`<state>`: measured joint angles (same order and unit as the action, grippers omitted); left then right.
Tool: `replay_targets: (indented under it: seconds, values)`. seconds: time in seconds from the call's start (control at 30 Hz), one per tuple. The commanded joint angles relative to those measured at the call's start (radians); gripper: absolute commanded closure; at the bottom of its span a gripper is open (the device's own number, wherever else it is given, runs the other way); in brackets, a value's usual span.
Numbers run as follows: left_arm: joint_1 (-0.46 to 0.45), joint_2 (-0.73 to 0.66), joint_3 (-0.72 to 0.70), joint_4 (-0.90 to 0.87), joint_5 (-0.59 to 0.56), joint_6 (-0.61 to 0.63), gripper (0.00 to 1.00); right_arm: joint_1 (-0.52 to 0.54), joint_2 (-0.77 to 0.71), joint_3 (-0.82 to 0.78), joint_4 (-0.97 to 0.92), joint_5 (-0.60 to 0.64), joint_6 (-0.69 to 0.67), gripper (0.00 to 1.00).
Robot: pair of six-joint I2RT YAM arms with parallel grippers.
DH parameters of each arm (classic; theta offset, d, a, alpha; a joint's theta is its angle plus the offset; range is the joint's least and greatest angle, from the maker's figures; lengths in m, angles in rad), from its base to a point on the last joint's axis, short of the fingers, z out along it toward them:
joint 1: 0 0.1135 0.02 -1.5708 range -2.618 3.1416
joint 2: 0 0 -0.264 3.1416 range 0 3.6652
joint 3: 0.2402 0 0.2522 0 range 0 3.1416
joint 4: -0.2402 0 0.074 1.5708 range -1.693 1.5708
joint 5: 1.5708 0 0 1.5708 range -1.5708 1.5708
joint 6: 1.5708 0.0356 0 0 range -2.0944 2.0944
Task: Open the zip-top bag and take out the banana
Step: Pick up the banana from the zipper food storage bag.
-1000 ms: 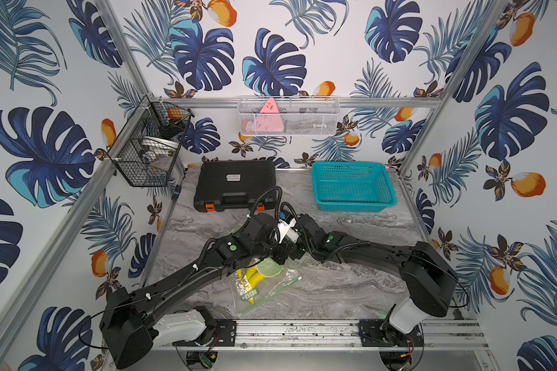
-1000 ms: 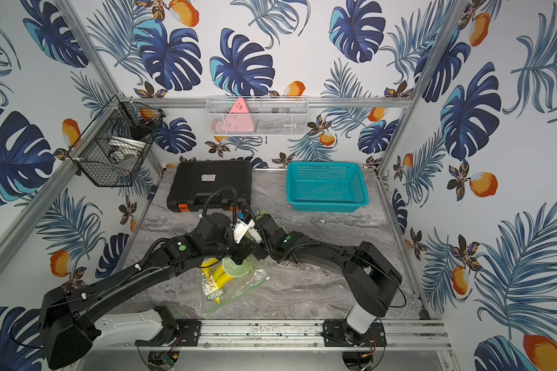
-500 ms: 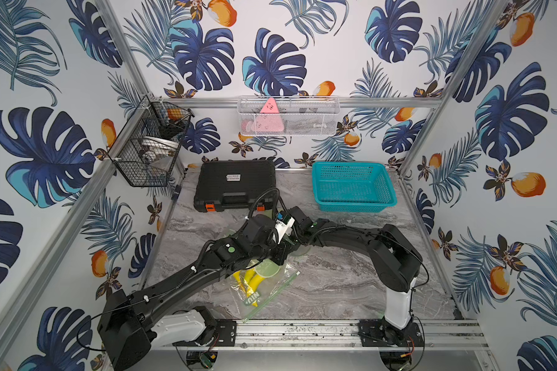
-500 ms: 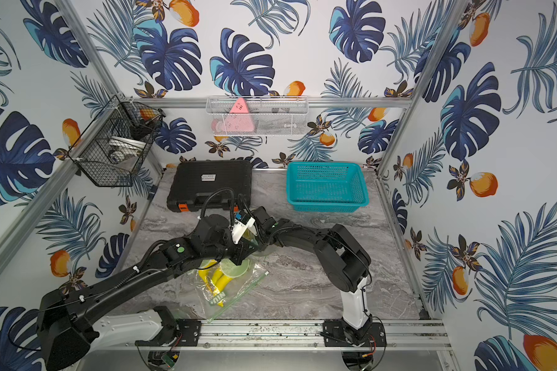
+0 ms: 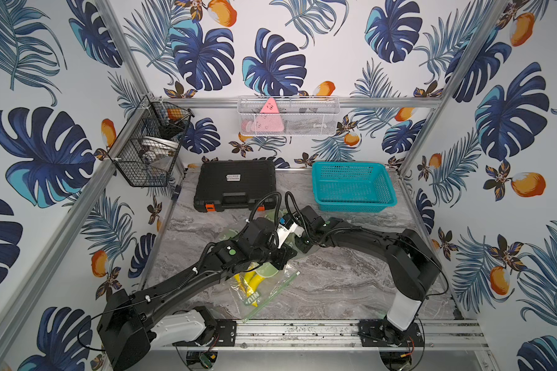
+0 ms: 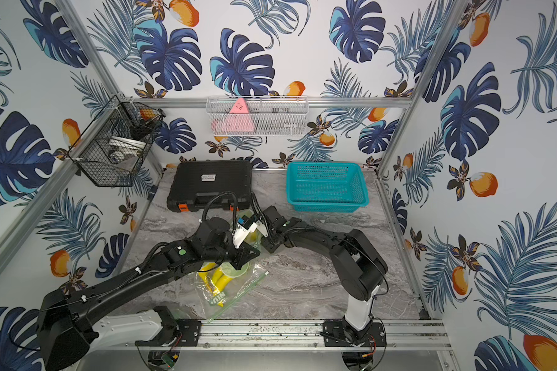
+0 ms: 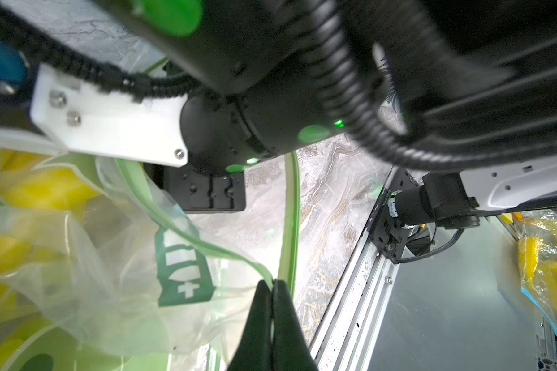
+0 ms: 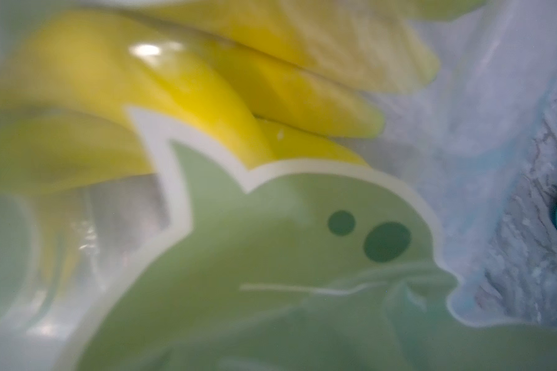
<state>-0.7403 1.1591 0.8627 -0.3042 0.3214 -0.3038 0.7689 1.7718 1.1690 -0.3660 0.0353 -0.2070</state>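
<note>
Two grippers crowd the bag [image 5: 266, 290] near the table's [image 5: 351, 289] front in both top views, banana [image 5: 251, 282] inside; the right gripper's state cannot be told. Left wrist view: left gripper [image 7: 272, 287] pinches the bag's green zip strip. Right wrist view: blurred banana behind plastic.

Top views are bright and sharp with soft shadows, but the right wrist shot is pure mush (glare spot on the banana [image 8: 190, 93]).
</note>
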Motion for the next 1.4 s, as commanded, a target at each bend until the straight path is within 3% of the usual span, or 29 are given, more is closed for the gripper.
replay_targets:
  seconds: [0.0,0.2,0.5,0.7,0.77,0.83,0.97,1.17,1.27,1.37]
  values:
    - [0.001,-0.008,-0.019,0.027,-0.002,0.008,1.0,0.005,-0.063,-0.027,-0.041,-0.03,0.077,0.81]
    - [0.001,-0.008,-0.029,0.026,-0.014,0.006,1.0,0.008,-0.057,-0.043,-0.074,-0.011,0.104,0.91]
    - [0.0,0.009,-0.037,0.049,-0.058,0.003,1.0,0.003,0.008,0.265,-0.493,-0.165,0.253,0.85]
    - [-0.002,-0.016,-0.079,0.064,-0.042,0.003,1.0,-0.002,-0.01,0.286,-0.51,-0.184,0.282,0.83]
    - [-0.004,-0.028,-0.086,0.061,-0.044,0.007,1.0,0.001,-0.015,0.253,-0.476,-0.14,0.298,0.86]
    - [-0.006,-0.035,-0.087,0.046,-0.041,0.015,1.0,0.012,-0.036,0.206,-0.419,0.029,0.356,0.86]
    - [-0.007,-0.068,-0.099,0.023,-0.041,0.02,1.0,0.01,-0.162,0.03,-0.201,0.241,0.424,0.89]
    - [-0.007,-0.137,-0.039,-0.035,-0.027,0.046,1.0,-0.039,-0.216,-0.122,-0.164,0.197,0.364,0.88]
    - [-0.007,-0.157,-0.004,-0.038,-0.002,0.033,0.91,-0.04,-0.28,-0.218,-0.082,0.135,0.35,0.88]
    - [-0.007,-0.197,0.023,-0.033,-0.086,0.017,0.78,-0.042,-0.32,-0.269,-0.041,0.103,0.352,0.88]
